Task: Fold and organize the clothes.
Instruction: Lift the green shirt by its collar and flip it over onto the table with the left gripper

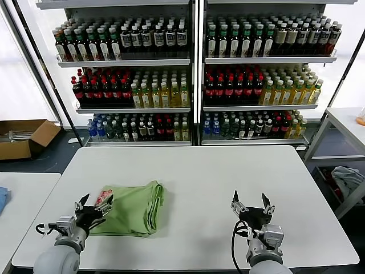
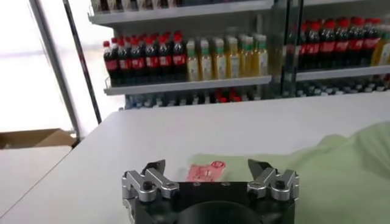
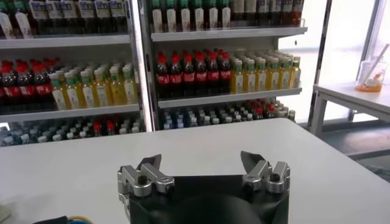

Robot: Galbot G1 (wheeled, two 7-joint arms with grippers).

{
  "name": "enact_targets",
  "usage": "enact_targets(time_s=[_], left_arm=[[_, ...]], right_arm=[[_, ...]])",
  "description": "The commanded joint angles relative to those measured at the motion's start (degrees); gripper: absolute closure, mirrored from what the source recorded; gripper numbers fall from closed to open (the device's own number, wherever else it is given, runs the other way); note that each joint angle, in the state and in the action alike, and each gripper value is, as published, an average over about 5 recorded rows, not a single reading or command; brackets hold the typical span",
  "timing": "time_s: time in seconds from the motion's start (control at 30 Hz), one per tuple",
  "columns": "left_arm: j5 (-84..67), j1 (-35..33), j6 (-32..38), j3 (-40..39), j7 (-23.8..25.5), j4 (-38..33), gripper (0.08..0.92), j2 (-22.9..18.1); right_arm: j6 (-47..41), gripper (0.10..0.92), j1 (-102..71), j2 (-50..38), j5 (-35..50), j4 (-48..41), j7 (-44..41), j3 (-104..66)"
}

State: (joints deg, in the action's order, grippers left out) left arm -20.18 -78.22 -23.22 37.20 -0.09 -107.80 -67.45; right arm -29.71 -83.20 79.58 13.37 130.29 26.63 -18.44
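Folded light green clothes [image 1: 134, 208] lie in a pile on the white table [image 1: 205, 177], left of centre, with a red-and-white print [image 1: 104, 198] showing at the pile's left edge. My left gripper [image 1: 94, 204] stands open at that left edge, just in front of the print; in the left wrist view the green fabric [image 2: 329, 176] and print [image 2: 206, 171] lie just beyond the left gripper [image 2: 210, 168]. My right gripper [image 1: 250, 202] is open above bare table near the front right; the right gripper [image 3: 199, 161] holds nothing.
Shelves of bottles [image 1: 194, 74] stand behind the table. A cardboard box [image 1: 23, 137] sits on the floor at the far left, a second white table [image 1: 23, 194] adjoins on the left, and another table [image 1: 348, 123] stands to the right.
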Motion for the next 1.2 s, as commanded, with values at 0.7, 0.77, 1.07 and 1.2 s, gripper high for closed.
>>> enact_targets(time_s=[0.7,0.77,1.07,1.2], left_arm=[[-5.56,-0.53,-3.04,0.47,1.96,3.83,0.295,-0.44],[-5.56,-0.54,-3.28,0.4,2.12,3.84,0.347,-0.53],[-5.47,-0.34,-3.2,0.26,2.27,3.83,0.607,-0.91],[-5.49,-0.25,-2.98,0.54,2.33,3.95,0.728,-0.88]], right_arm=[[0.66,0.203,-1.11,-0.07,-0.11,0.43,-0.26,0.13],[0.65,0.203,-1.09,-0.05,-0.11,0.42,-0.26,0.13],[0.66,0.203,-0.98,0.03,-0.14,0.32,-0.22,0.07],[0.61,0.203,-0.72,0.07,-0.15,0.22,-0.18,0.08]])
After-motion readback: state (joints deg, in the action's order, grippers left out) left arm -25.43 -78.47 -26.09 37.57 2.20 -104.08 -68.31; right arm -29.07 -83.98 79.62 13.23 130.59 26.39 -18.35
